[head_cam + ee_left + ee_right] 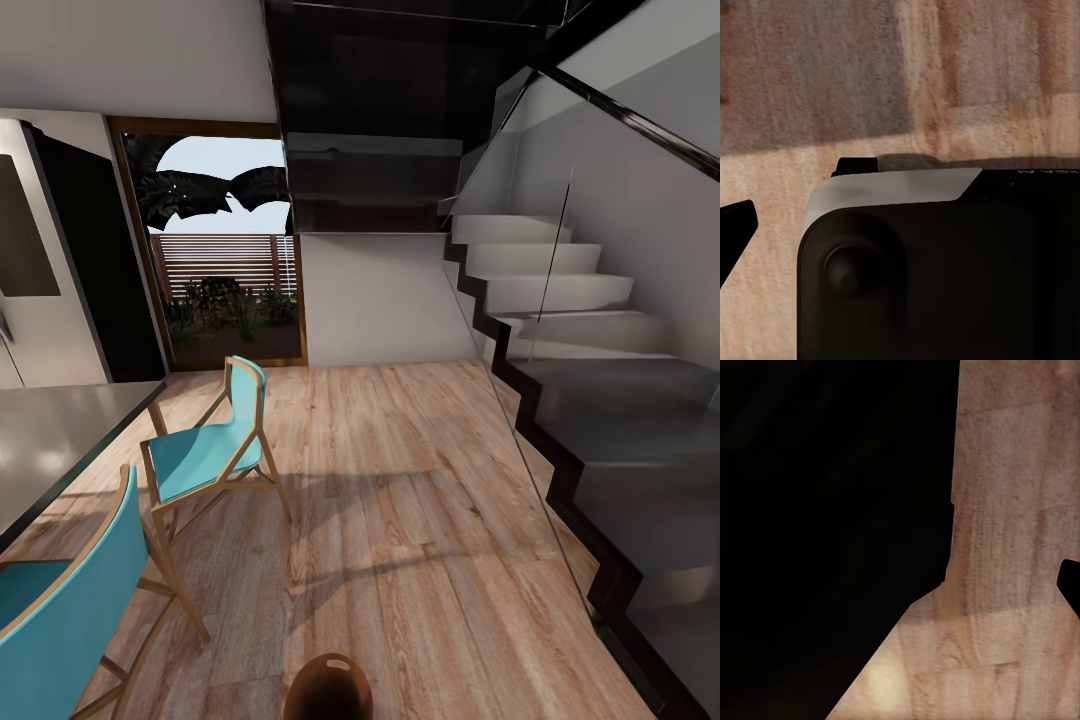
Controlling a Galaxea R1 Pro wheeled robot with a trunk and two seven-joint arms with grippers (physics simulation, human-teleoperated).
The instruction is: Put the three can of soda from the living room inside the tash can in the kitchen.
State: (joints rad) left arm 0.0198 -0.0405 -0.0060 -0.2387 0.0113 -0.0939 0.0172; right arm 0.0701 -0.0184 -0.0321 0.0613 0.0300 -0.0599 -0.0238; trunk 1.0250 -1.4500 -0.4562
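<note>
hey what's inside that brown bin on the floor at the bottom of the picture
The head view catches only the top of the brown bin with its slot handle cut-out, standing on the wood floor. Its inside is mostly cut off by the picture's edge, so any contents are hidden.

Left wrist view: black matte robot housing (922,285) with rounded corners, a raised round boss on its face, and a pale grey band along its upper edge. Faint light lettering at the far edge, unreadable. One black pointed fingertip (735,225) alongside. Right wrist view: large flat black body panel (825,525), angular outline, featureless.
</note>
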